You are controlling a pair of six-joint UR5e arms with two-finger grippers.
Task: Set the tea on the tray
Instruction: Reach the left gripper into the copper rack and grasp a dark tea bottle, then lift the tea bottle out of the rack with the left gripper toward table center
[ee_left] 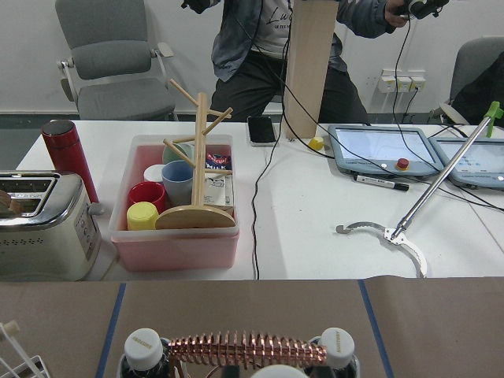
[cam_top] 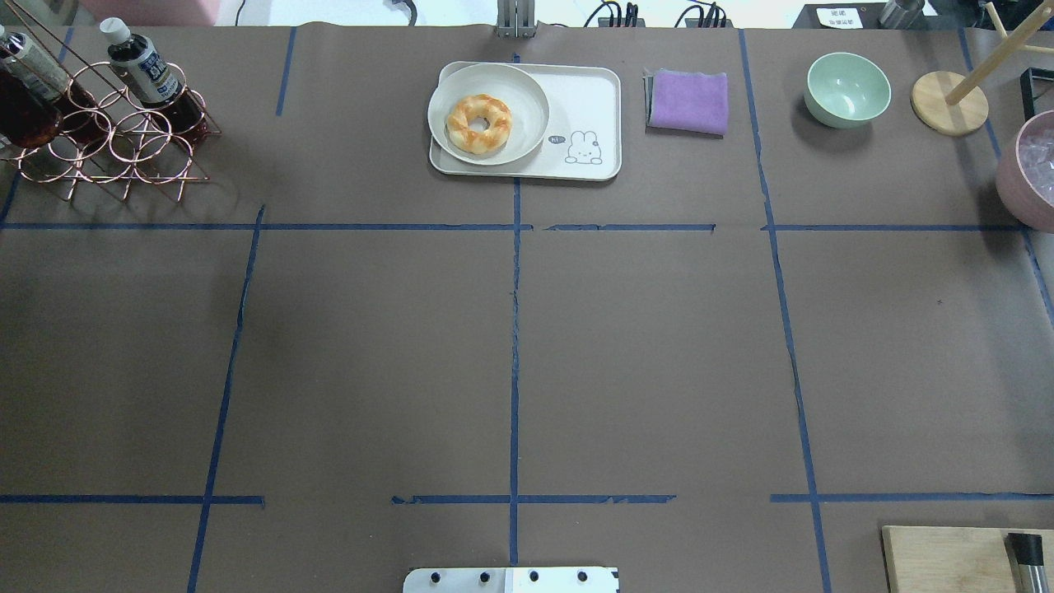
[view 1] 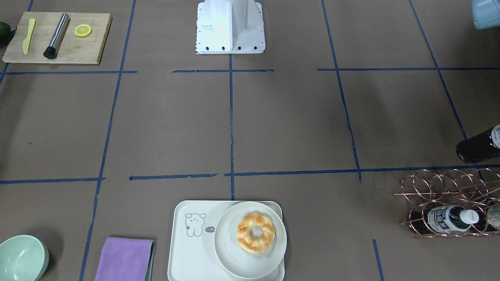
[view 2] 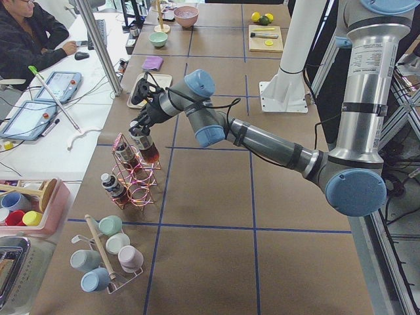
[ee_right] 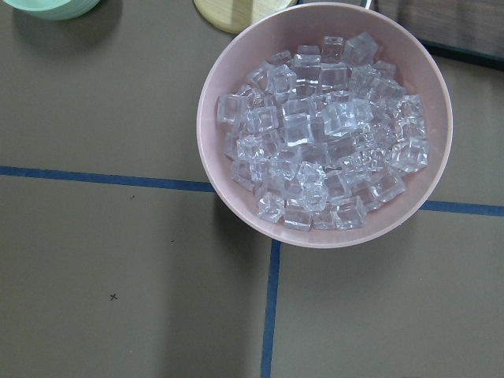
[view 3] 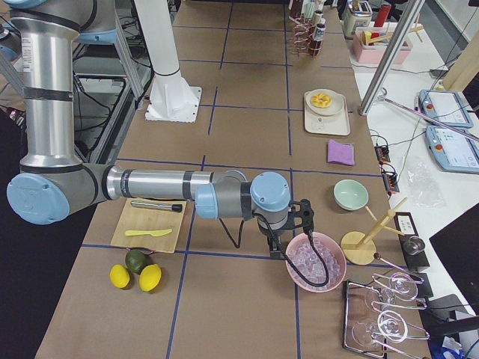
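Observation:
The tray (view 1: 187, 253) is off-white with a line-drawn bear and carries a round plate (view 1: 230, 257) with a doughnut; it also shows in the overhead view (cam_top: 589, 107). A copper wire rack (view 1: 441, 191) holds several tea bottles (view 1: 449, 218). One tea bottle (view 1: 478, 148) is tilted at the rack's top, also in the overhead view (cam_top: 25, 103). My left gripper (view 2: 140, 123) is at that bottle's neck; it is shut on it. My right gripper (view 3: 301, 217) hangs over a pink bowl of ice (ee_right: 323, 126); it is open.
A purple cloth (view 1: 125, 259) and a green bowl (view 1: 21, 257) lie beside the tray. A wooden board (view 1: 58, 37) holds a knife, a muddler and a lemon slice. A wooden stand (cam_top: 951, 99) is by the ice bowl (cam_top: 1029, 165).

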